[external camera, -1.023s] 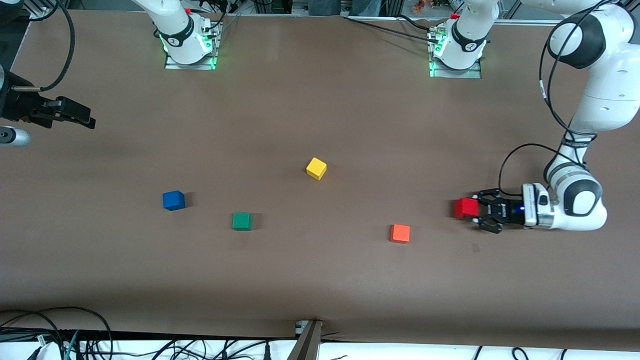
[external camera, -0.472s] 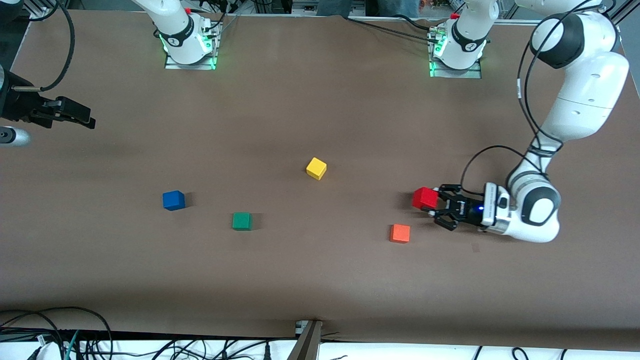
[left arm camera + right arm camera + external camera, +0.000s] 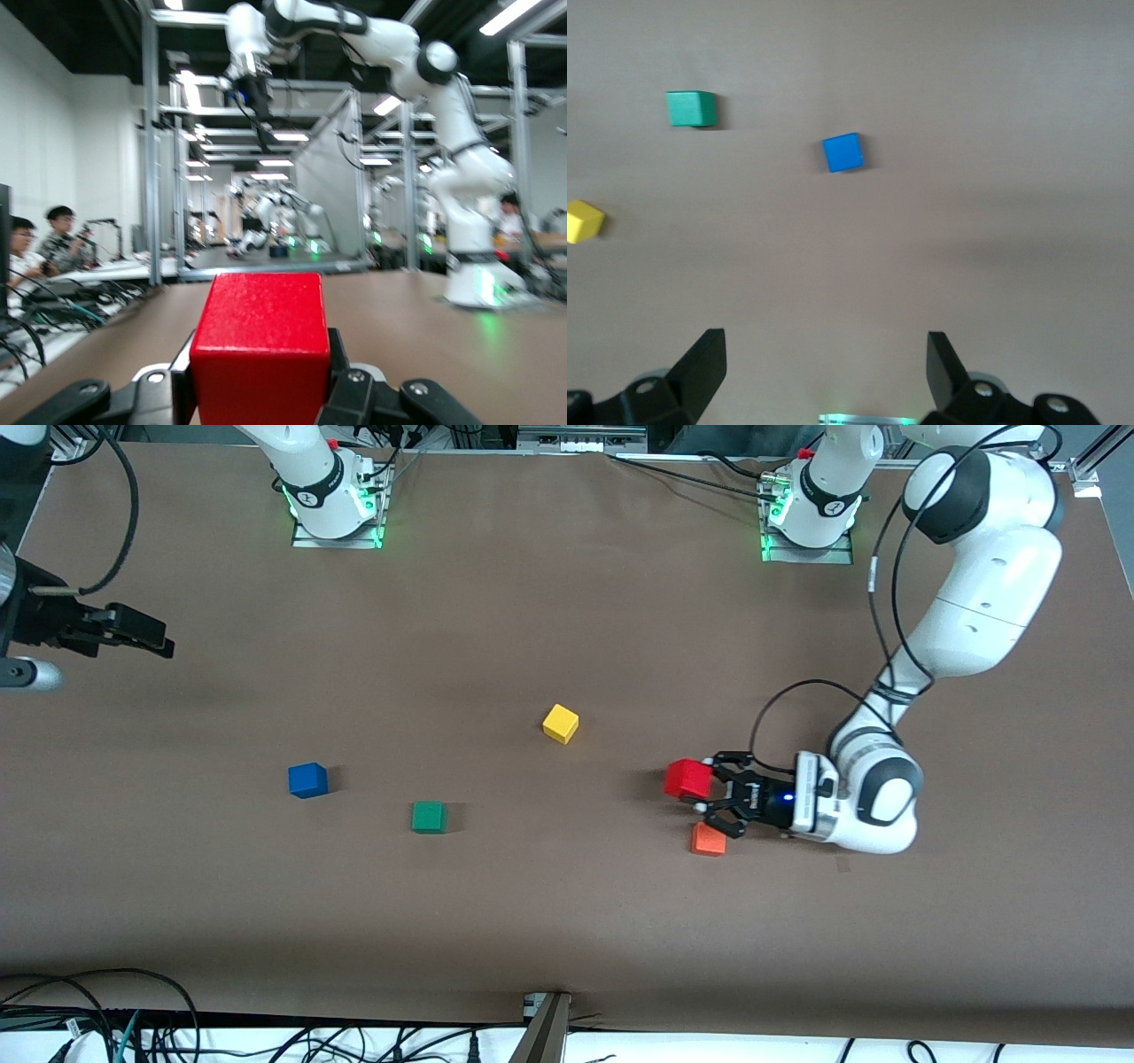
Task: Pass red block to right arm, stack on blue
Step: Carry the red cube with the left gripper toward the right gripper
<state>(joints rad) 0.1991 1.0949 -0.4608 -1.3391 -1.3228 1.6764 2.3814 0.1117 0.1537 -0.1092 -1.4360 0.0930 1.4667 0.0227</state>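
Note:
My left gripper (image 3: 702,786) is shut on the red block (image 3: 687,779) and holds it well above the table, beside the orange cube. In the left wrist view the red block (image 3: 259,341) sits squeezed between the black fingers (image 3: 344,390). The blue block (image 3: 307,779) lies on the table toward the right arm's end, and also shows in the right wrist view (image 3: 844,151). My right gripper (image 3: 142,634) is open and empty at the right arm's end of the table, well apart from the blue block; its jaws stand wide in the right wrist view (image 3: 824,354).
An orange cube (image 3: 708,840) lies partly under the left gripper. A yellow cube (image 3: 560,723) is near the table's middle. A green cube (image 3: 429,816) lies between the blue block and the orange cube. Cables run along the table's front edge.
My left arm has carried the red block steadily toward the right arm's end of the table, to beside the orange cube. The right gripper has barely moved.

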